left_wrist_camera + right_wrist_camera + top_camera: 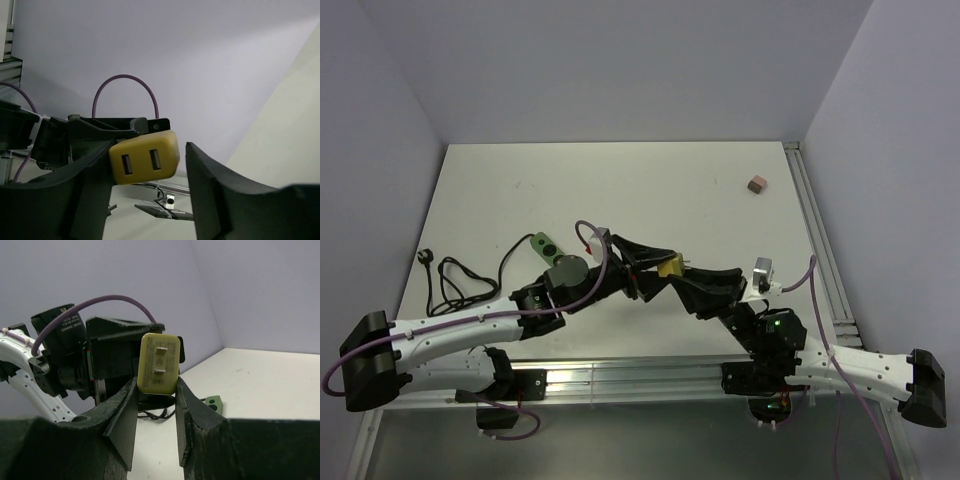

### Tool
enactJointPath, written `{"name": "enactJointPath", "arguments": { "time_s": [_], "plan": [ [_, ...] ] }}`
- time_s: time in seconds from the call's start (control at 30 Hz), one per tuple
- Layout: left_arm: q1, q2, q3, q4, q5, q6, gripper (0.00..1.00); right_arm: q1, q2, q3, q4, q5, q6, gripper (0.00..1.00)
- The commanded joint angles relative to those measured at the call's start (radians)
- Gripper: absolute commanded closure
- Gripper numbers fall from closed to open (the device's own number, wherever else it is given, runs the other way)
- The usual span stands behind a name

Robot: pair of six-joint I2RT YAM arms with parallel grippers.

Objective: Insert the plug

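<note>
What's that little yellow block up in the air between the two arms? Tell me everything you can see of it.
The yellow plug is a small block with rounded corners, matte and plastic by the look. One face carries two flat metal prongs; the opposite face has two rectangular slots. It is off the table, pinched at its sides by the right claw. The left claw stands open around it, with a clear gap at one finger.

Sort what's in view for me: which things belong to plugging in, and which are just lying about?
Job:
- plug, gripped in the right pincer
- left pincer, open on either side of the plug
- green socket with its cord

Lying about:
- small brown block, far right, apart from everything else
</note>
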Motion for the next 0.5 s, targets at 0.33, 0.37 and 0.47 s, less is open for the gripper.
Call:
{"name": "enactJointPath", "arguments": {
  "time_s": [0.33,0.37,0.47],
  "plan": [
    [0.014,-0.043,0.011,0.139,-0.006,-0.177,1.00,0.007,-0.013,0.050,-0.199,0.035,0.030,0.89],
    [0.020,-0.057,0.013,0.101,-0.001,-0.154,1.00,0.007,-0.010,0.094,-0.259,0.051,0.072,0.63],
    [0.072,-0.130,0.049,-0.130,0.014,0.010,1.00,0.007,-0.034,0.139,-0.451,0.060,0.138,0.31]
  ]
}}
